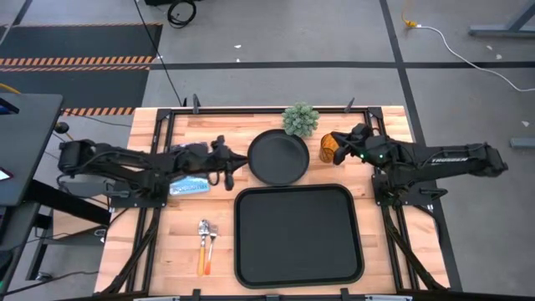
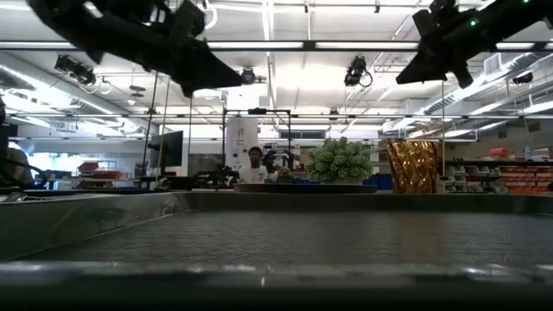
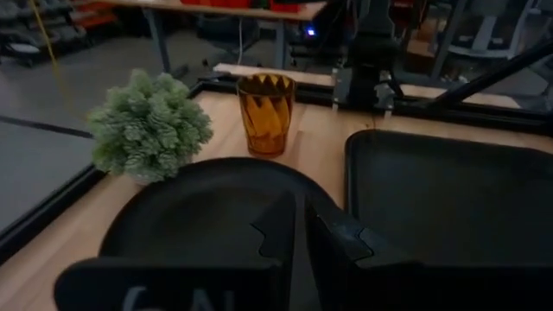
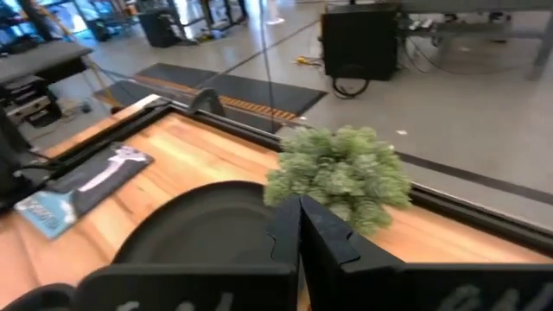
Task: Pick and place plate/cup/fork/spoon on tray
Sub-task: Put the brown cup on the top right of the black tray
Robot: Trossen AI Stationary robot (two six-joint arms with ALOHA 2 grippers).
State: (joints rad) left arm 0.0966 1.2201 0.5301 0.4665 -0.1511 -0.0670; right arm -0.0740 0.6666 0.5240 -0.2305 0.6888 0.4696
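Note:
The round black plate (image 1: 278, 157) lies on the table just beyond the black tray (image 1: 298, 236), which holds nothing. It also shows in the left wrist view (image 3: 199, 216) and the right wrist view (image 4: 194, 233). The amber cup (image 1: 327, 149) stands upright to the plate's right (image 2: 412, 166) (image 3: 265, 112). The orange-handled fork and spoon (image 1: 206, 247) lie side by side left of the tray; which is which I cannot tell. My left gripper (image 1: 231, 167) is shut and empty, raised above the plate's left rim (image 3: 298, 233). My right gripper (image 1: 341, 149) is shut and empty, raised beside the cup (image 2: 429, 52) (image 4: 300, 233).
A small green plant (image 1: 300, 119) stands at the far edge, between the plate and the cup. A flat blue-and-white packet (image 1: 189, 186) lies under my left arm. A black frame runs around the wooden table top (image 1: 167, 251).

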